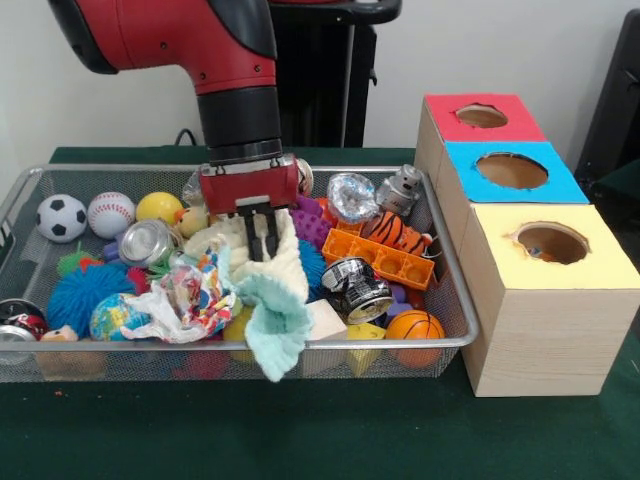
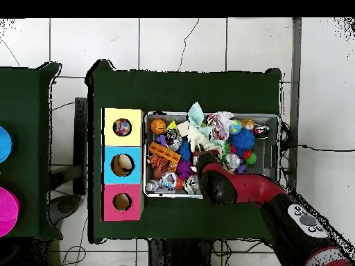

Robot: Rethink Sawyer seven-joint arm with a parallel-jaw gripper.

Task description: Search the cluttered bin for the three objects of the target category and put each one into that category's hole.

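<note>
The wire mesh bin [image 1: 20,190] holds a heap of toys. One printed white fabric bundle [image 1: 188,300] lies at its front, left of centre; it also shows in the overhead view [image 2: 222,125]. My gripper [image 1: 262,240] points down in the middle of the bin, right of that bundle. Its fingers [image 1: 270,232] are close together, pinching the plain cream cloth [image 1: 290,262]. A mint-green cloth [image 1: 275,330] hangs over the bin's front rim below it. The yellow-faced hole [image 1: 552,242] is on the nearest box at the right, and a colourful item shows inside it from overhead [image 2: 122,127].
Blue-faced [image 1: 511,170] and red-faced [image 1: 481,116] holes lie behind the yellow one. The bin holds balls [image 1: 62,217], crushed cans [image 1: 355,288], an orange block [image 1: 392,259], a fuzzy blue ball [image 1: 82,295] and a mini basketball [image 1: 414,327]. Another table edge shows at the overhead's left.
</note>
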